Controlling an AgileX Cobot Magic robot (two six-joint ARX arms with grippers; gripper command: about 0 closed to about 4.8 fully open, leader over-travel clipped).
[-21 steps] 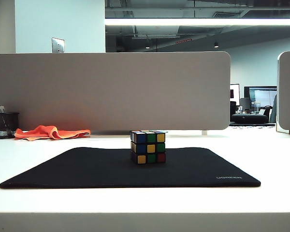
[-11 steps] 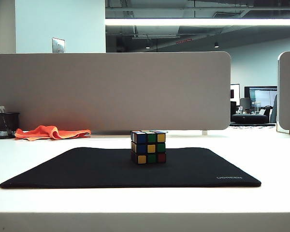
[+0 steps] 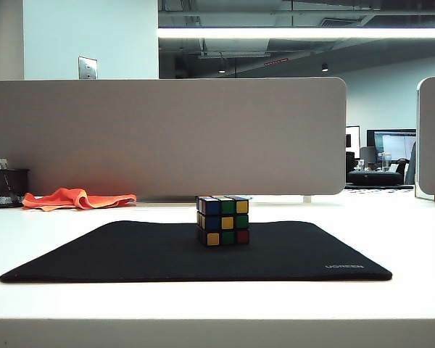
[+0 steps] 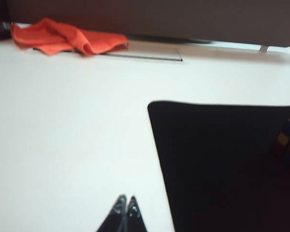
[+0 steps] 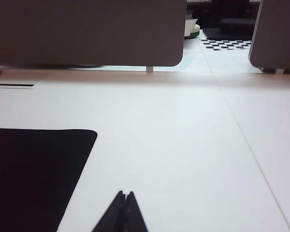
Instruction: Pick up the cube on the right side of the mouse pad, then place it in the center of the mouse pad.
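The cube (image 3: 222,220), scrambled with blue, green, yellow and red stickers, stands near the middle of the black mouse pad (image 3: 130,254) in the exterior view. Neither arm shows there. In the left wrist view my left gripper (image 4: 126,198) is shut and holds nothing, over the white table beside a corner of the mouse pad (image 4: 222,159); the cube (image 4: 289,141) shows blurred at the frame's edge. My right gripper (image 5: 126,194) is shut and holds nothing too, over bare table beside the opposite corner of the mouse pad (image 5: 34,169).
An orange cloth (image 3: 76,198) and a black mesh pen cup (image 3: 8,188) lie at the back left, before a grey divider panel (image 3: 167,134). A second panel (image 3: 433,138) stands at the back right. The white table (image 3: 217,308) runs around the pad.
The cube and pad have stayed in place in the exterior view; no arm appears in any of its frames.
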